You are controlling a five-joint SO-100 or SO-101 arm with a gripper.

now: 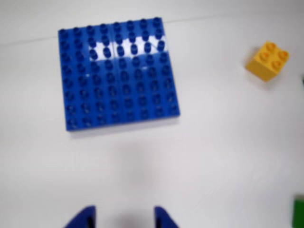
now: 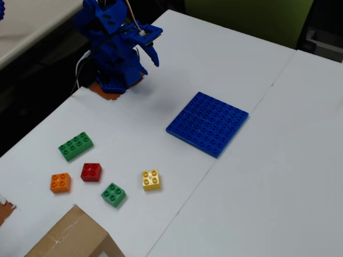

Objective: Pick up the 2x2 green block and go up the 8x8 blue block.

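Note:
The 2x2 green block (image 2: 113, 194) lies on the white table near the front left in the fixed view, between a red brick and a yellow one. The 8x8 blue block (image 2: 208, 123) lies flat at mid-table and fills the upper left of the wrist view (image 1: 118, 73). My gripper (image 2: 150, 53) hangs above the table at the back left, far from both. Its blue fingertips (image 1: 85, 217) stand apart at the bottom edge of the wrist view, and the gripper (image 1: 124, 217) is open with only bare table between them.
A yellow brick (image 2: 151, 180) (image 1: 267, 60), a red brick (image 2: 91, 172), an orange brick (image 2: 60, 182) and a longer green brick (image 2: 75, 145) lie front left. A cardboard box (image 2: 69, 238) sits at the front edge. A green sliver (image 1: 299, 213) shows at the wrist view's right edge.

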